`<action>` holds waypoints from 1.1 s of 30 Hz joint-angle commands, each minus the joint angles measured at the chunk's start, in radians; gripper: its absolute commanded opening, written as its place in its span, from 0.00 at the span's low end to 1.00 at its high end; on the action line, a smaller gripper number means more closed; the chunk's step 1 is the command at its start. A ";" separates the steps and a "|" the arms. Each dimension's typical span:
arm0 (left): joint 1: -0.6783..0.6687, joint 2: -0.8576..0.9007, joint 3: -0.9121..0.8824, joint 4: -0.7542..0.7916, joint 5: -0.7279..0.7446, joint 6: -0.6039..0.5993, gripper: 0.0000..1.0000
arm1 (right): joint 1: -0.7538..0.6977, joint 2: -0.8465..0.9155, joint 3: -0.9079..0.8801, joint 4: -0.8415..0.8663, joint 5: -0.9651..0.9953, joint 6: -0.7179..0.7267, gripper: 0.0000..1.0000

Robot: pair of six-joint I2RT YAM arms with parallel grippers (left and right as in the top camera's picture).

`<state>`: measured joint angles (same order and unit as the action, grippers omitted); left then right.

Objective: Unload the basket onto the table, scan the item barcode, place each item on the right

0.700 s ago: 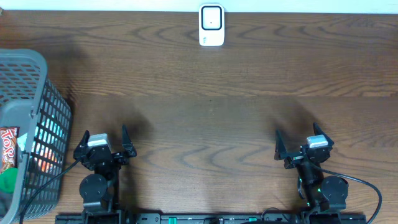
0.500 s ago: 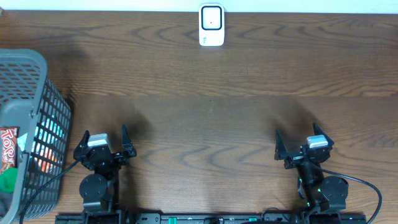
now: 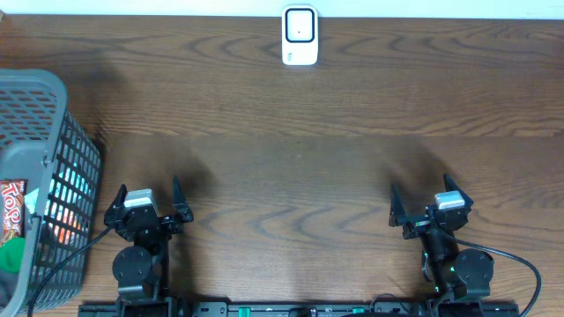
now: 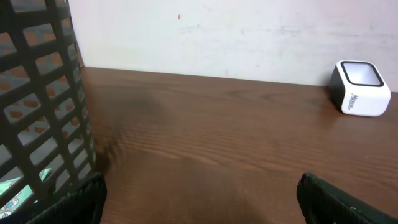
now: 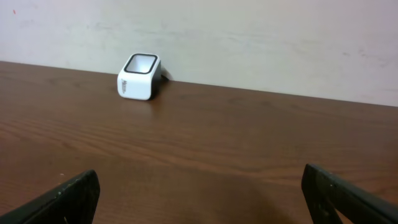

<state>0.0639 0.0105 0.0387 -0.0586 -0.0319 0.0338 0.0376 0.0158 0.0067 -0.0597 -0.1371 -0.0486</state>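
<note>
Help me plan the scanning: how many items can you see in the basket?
3: a red snack packet at the picture's left edge, a green item nearer the robot, and a teal-and-orange thing behind the mesh wall. The frame cuts the basket, so more may be hidden.

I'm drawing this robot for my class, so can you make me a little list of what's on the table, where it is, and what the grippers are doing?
Table: dark brown wood
Scanner: small, white, at the middle of the far edge
Basket: grey mesh, at the left edge
Inside it: a snack pack with red letters, plus other things too hidden to name
Left gripper: open, empty, beside the basket
Right gripper: open, empty, over bare table
Scanning: not yet begun
</note>
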 commanded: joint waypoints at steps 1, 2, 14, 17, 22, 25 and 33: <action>0.004 -0.006 -0.035 -0.011 -0.002 0.014 0.98 | 0.007 -0.003 -0.001 -0.004 0.005 -0.009 0.99; 0.004 -0.006 -0.035 -0.011 -0.002 0.014 0.98 | 0.007 -0.003 -0.001 -0.004 0.005 -0.009 0.99; 0.004 -0.006 -0.035 -0.011 -0.006 0.014 0.98 | 0.007 -0.003 -0.001 -0.004 0.005 -0.009 0.99; 0.004 -0.006 -0.035 -0.010 -0.020 0.037 0.98 | 0.007 -0.003 -0.001 -0.004 0.005 -0.009 0.99; 0.004 -0.006 -0.035 -0.010 -0.020 0.037 0.98 | 0.007 -0.003 -0.001 -0.004 0.005 -0.009 0.99; 0.004 -0.006 -0.035 -0.010 -0.020 0.037 0.98 | 0.007 -0.003 -0.001 -0.004 0.005 -0.009 0.99; 0.004 -0.006 -0.035 0.030 -0.016 0.036 0.98 | 0.008 0.004 -0.001 -0.004 0.005 -0.009 0.99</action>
<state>0.0639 0.0105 0.0330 -0.0414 -0.0326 0.0570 0.0376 0.0170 0.0067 -0.0597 -0.1371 -0.0483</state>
